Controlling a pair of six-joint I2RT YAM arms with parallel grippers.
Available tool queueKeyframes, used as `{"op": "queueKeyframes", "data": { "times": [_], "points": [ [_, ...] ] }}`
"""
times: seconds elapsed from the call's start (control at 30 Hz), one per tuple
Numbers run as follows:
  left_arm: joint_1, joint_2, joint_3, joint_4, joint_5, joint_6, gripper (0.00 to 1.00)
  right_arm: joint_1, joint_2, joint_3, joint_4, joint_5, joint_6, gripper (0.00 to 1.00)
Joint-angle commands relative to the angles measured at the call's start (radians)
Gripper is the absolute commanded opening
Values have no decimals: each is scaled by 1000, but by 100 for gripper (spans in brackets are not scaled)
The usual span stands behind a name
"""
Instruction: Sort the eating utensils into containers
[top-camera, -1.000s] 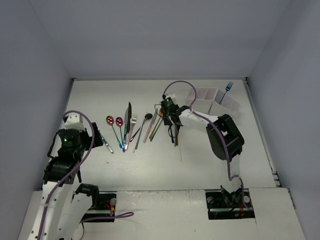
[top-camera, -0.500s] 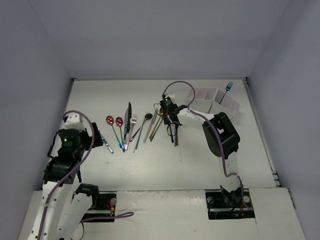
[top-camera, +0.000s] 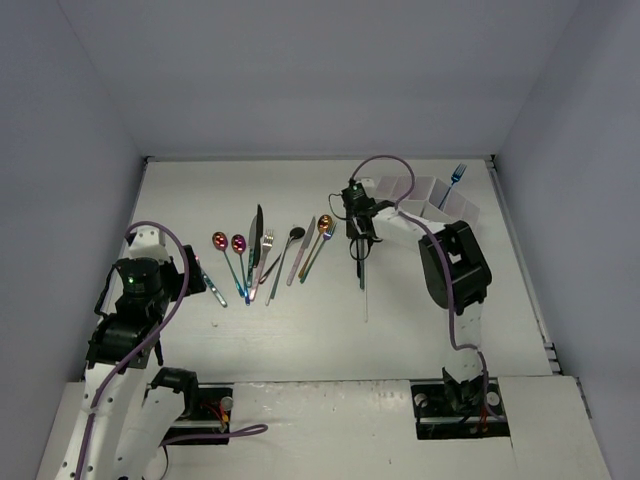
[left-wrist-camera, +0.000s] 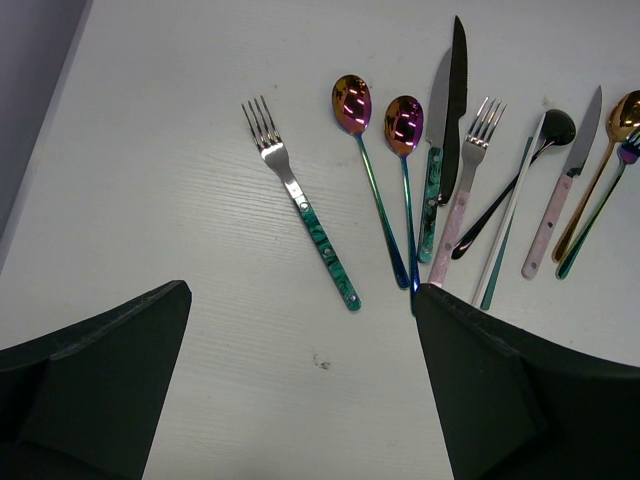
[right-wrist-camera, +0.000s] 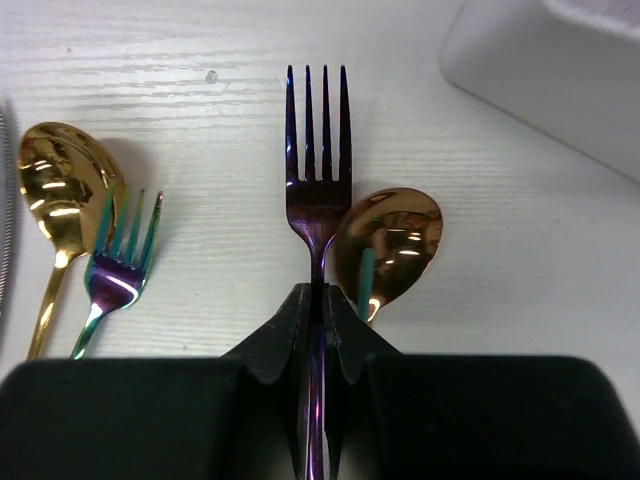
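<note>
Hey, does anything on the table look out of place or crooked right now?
One thing: the blue fork pokes up tines-first out of the containers at their far right end, rather than lying inside. In the loose row, the black knife overlaps the green-handled knife. Nothing looks spilled or damaged.
</note>
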Motion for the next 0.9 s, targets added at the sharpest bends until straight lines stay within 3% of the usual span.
{"op": "queueKeyframes", "data": {
  "times": [0.0,0.23,0.47,0.67,0.87],
  "points": [
    [-2,9,15,56,-18,7,93,10,-189,38,23,3,-44,0],
    [-2,3,16,56,-21,7,93,-12,-406,39,110,91,-106,0],
    [-2,-4,16,54,-22,7,93,-219,-619,-151,410,177,-235,0],
    [-1,-6,18,56,-25,7,93,-376,-651,-228,622,172,-227,0],
    [-1,-6,16,56,-26,8,93,-454,-577,-260,791,192,-209,0]
  ]
}}
